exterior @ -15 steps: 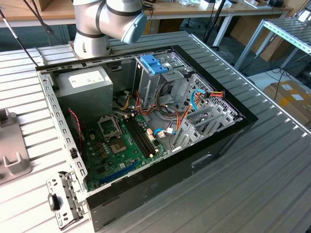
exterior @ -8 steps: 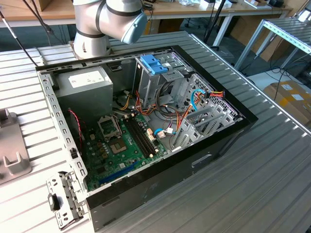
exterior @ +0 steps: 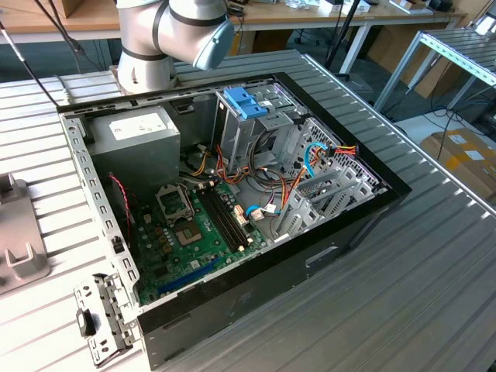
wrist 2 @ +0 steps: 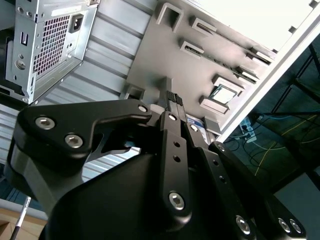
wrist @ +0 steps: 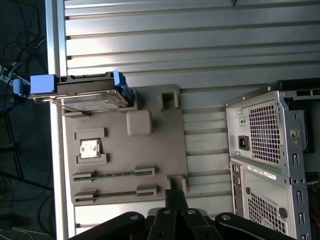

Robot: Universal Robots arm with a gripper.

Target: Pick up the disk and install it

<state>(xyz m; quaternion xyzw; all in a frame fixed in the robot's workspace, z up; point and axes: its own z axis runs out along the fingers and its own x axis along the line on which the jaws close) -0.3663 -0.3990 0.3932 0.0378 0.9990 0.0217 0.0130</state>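
Note:
The disk (wrist: 82, 94), a dark flat drive in a bright blue carrier with a blue tab, lies at one corner of a grey fixture plate (wrist: 150, 155), close to the table's edge. My gripper (wrist: 175, 193) hovers over the opposite side of that plate, well apart from the disk. In the second wrist view the gripper (wrist 2: 173, 98) is shut, its two black fingers (wrist 2: 169, 107) pressed together with nothing between them, pointing at the grey plate (wrist 2: 150, 55).
The open computer case (exterior: 349, 225) sits mid-table with a light-blue bracket (exterior: 244, 101) on its drive cage and a grey power supply (exterior: 136, 132). Its rear panel (wrist: 270, 130) stands beside the plate. A small chip (wrist: 90, 148) rests in a plate pocket. The table edge (wrist: 55, 160) runs past the disk.

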